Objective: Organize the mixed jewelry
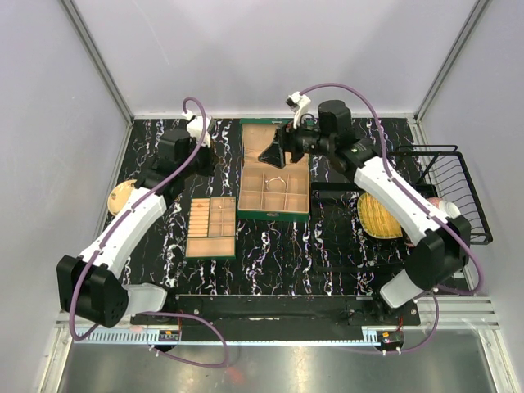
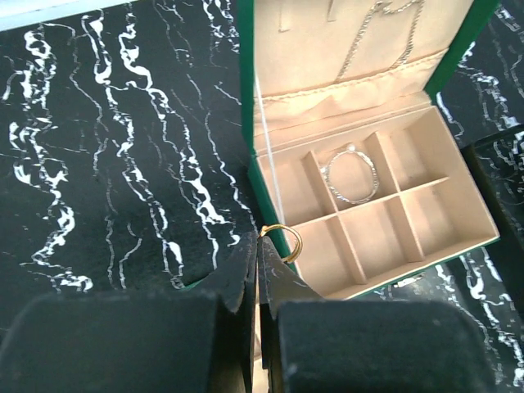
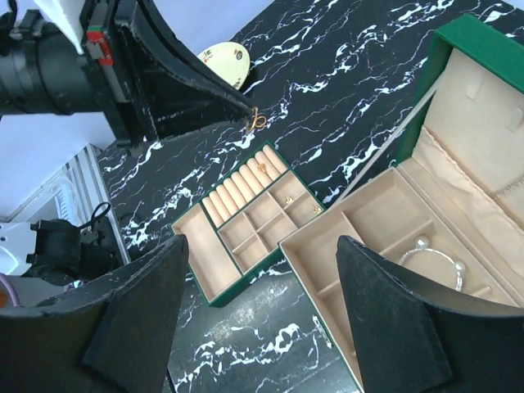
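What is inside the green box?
A silvery bracelet in the middle rear compartment, a thin chain on the lid. Other compartments look bare; the left gripper hides one corner.

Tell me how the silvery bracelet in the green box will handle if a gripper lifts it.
The bracelet is probably stiff: it keeps a round hoop shape lying in the green box. Its thin wire suggests it is light. The shiny metal looks slippery, so a pinch may slip.

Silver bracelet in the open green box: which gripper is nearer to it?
Right. The right gripper hovers open over the green box, close to the silver bracelet. The left gripper, pinching a small gold ring, is outside the box, beside its wall.
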Tool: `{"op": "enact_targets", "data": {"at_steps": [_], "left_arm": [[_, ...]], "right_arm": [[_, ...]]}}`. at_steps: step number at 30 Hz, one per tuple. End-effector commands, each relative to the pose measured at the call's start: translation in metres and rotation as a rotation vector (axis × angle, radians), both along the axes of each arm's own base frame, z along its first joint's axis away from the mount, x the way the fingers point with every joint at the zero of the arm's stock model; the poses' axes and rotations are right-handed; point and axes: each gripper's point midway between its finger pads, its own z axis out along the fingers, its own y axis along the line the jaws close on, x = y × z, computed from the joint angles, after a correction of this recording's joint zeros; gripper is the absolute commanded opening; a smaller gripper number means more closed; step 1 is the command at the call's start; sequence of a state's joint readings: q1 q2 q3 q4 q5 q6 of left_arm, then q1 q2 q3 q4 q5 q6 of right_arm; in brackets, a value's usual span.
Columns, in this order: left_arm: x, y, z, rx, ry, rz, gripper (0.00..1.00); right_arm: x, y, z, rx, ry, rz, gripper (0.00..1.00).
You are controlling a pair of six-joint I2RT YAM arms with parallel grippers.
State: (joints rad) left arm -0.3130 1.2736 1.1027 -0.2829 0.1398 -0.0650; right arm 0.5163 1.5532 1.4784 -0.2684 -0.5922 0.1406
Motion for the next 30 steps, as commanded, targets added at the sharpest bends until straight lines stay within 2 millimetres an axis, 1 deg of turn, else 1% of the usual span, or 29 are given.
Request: {"op": "enact_targets", "data": {"at_steps": [1,2,3,4,5,6,8,9,11,12,13,14,15,16,17,18,19,20,26,30], "left_arm": [[0.003,-0.011,0.042,-0.13,-0.071,0.039,0.0],[0.003,-0.013,0.043,-0.135,-0.071,0.039,0.0],[0.002,-0.014,0.046,-0.145,-0.073,0.036,0.0],[0.001,-0.014,0.046,-0.152,-0.072,0.04,0.0],[0.0,-0.015,0.047,-0.155,-0.071,0.04,0.0],[-0.001,-0.016,0.05,-0.163,-0.079,0.039,0.0],[-0.003,-0.018,0.048,-0.173,-0.076,0.039,0.0],[-0.003,-0.018,0.05,-0.178,-0.083,0.039,0.0],[-0.004,-0.017,0.046,-0.184,-0.082,0.044,0.0],[-0.005,-0.018,0.047,-0.185,-0.083,0.041,0.0],[-0.006,-0.018,0.046,-0.185,-0.081,0.042,0.0],[-0.006,-0.018,0.045,-0.185,-0.079,0.042,0.0],[-0.007,-0.018,0.046,-0.185,-0.083,0.045,0.0],[-0.007,-0.017,0.045,-0.182,-0.083,0.047,0.0],[-0.007,-0.017,0.045,-0.182,-0.084,0.047,0.0],[-0.008,-0.017,0.046,-0.183,-0.086,0.047,0.0],[-0.008,-0.017,0.045,-0.183,-0.086,0.047,0.0],[-0.009,-0.017,0.045,-0.182,-0.084,0.047,0.0],[-0.01,-0.017,0.043,-0.18,-0.082,0.045,0.0],[-0.011,-0.017,0.043,-0.187,-0.084,0.042,0.0]], "right_arm": [[0.008,0.029,0.012,0.031,-0.043,0.006,0.78],[0.01,0.032,0.011,0.027,-0.047,-0.001,0.77],[0.016,0.035,0.003,0.013,-0.038,-0.018,0.75],[0.016,0.04,0.0,0.008,-0.031,-0.019,0.72],[0.018,0.041,0.001,0.006,-0.036,-0.025,0.72],[0.022,0.045,-0.008,-0.005,-0.023,-0.031,0.72],[0.02,0.054,-0.009,-0.009,-0.027,-0.019,0.71],[0.022,0.059,-0.016,-0.019,-0.017,-0.014,0.71],[0.019,0.07,-0.017,-0.027,-0.028,-0.001,0.68],[0.019,0.074,-0.023,-0.036,-0.021,0.006,0.67],[0.019,0.077,-0.024,-0.038,-0.02,0.01,0.66],[0.018,0.082,-0.02,-0.034,-0.028,0.017,0.64],[0.019,0.085,-0.025,-0.042,-0.018,0.022,0.64],[0.019,0.088,-0.026,-0.045,-0.018,0.028,0.63],[0.02,0.09,-0.021,-0.039,-0.025,0.029,0.63],[0.018,0.094,-0.025,-0.045,-0.02,0.039,0.62],[0.019,0.095,-0.025,-0.046,-0.023,0.042,0.62],[0.018,0.096,-0.02,-0.04,-0.03,0.044,0.62],[0.016,0.103,-0.016,-0.041,-0.041,0.058,0.59],[0.016,0.107,-0.018,-0.041,-0.035,0.061,0.55]]}}
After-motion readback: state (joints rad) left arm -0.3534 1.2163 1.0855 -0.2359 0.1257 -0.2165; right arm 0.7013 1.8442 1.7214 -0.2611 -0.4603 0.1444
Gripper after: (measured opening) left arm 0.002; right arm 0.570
